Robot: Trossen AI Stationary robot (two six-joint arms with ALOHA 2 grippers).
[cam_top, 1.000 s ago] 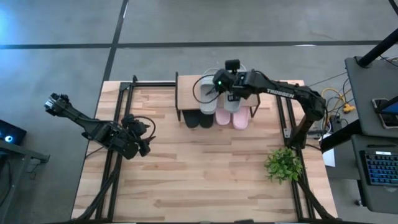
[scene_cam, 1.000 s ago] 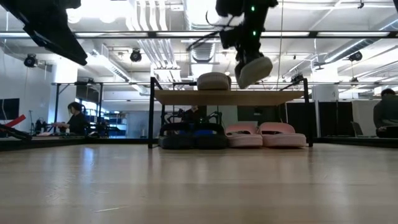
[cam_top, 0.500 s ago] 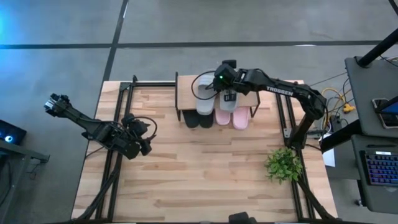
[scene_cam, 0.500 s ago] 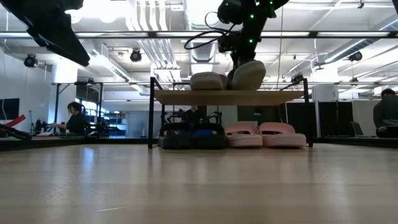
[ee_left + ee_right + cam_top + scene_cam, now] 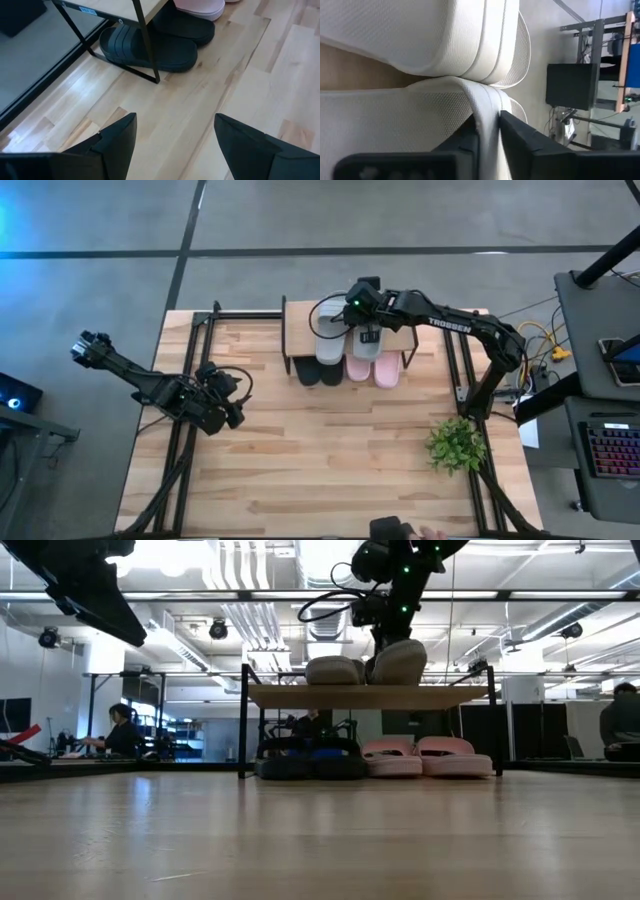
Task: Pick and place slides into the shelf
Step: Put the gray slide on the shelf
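High view: right pincer [image 5: 366, 330] over the shelf [image 5: 296, 325] top at the table's [image 5: 300, 460] far edge, on the second grey slide [image 5: 367, 344]; first grey slide [image 5: 331, 340] just beside it; black slides [image 5: 318, 372] and pink slides [image 5: 372, 372] on the lower level; left pincer [image 5: 228, 412] parked well apart at left, fingers apart; plant [image 5: 456, 444] near the right edge
Low view: both grey slides sit on the shelf plank, touching; black and pink pairs underneath
Left wrist view: fingers wide apart, nothing between; black slides ahead under the shelf
Right wrist view: fingers [image 5: 520, 134] either side of the grey slide's strap, looks still clamped, hard to judge
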